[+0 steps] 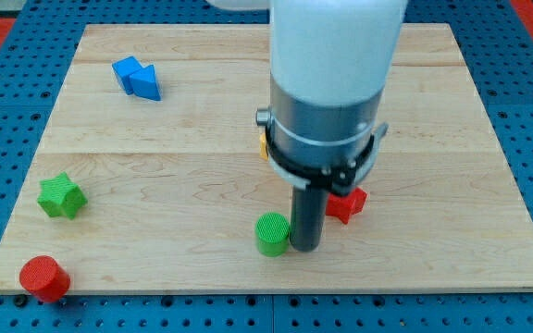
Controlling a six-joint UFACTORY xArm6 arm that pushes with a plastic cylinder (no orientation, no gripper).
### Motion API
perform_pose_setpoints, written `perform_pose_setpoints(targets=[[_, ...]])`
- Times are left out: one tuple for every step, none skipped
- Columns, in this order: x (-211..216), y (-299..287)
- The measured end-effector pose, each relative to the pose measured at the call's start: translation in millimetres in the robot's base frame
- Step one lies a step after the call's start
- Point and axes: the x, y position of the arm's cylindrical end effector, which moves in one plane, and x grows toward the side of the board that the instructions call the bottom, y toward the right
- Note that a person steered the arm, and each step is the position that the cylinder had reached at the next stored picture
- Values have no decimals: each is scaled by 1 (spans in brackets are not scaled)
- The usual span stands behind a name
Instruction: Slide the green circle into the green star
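Note:
The green circle (271, 233) is a short green cylinder near the board's bottom edge, a little right of centre. The green star (61, 196) sits far off at the view's left. My tip (304, 247) is at the end of the dark rod, right against the green circle's right side, touching or nearly touching it. The arm's large white and grey body hangs above and hides part of the board behind it.
A red block (348, 203) sits just right of the rod, partly hidden. A red cylinder (43, 277) stands at the bottom left corner. A blue block (137, 78) lies at the top left. A sliver of yellow (263, 145) shows behind the arm. The wooden board (202, 139) is ringed by blue pegboard.

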Motion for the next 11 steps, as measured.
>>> perform_pose_setpoints(targets=[[7, -33], [-12, -61], [-17, -44], [-17, -23], [-33, -24], [-32, -37], [-32, -63], [-47, -54], [-55, -77], [-57, -129], [-64, -172]])
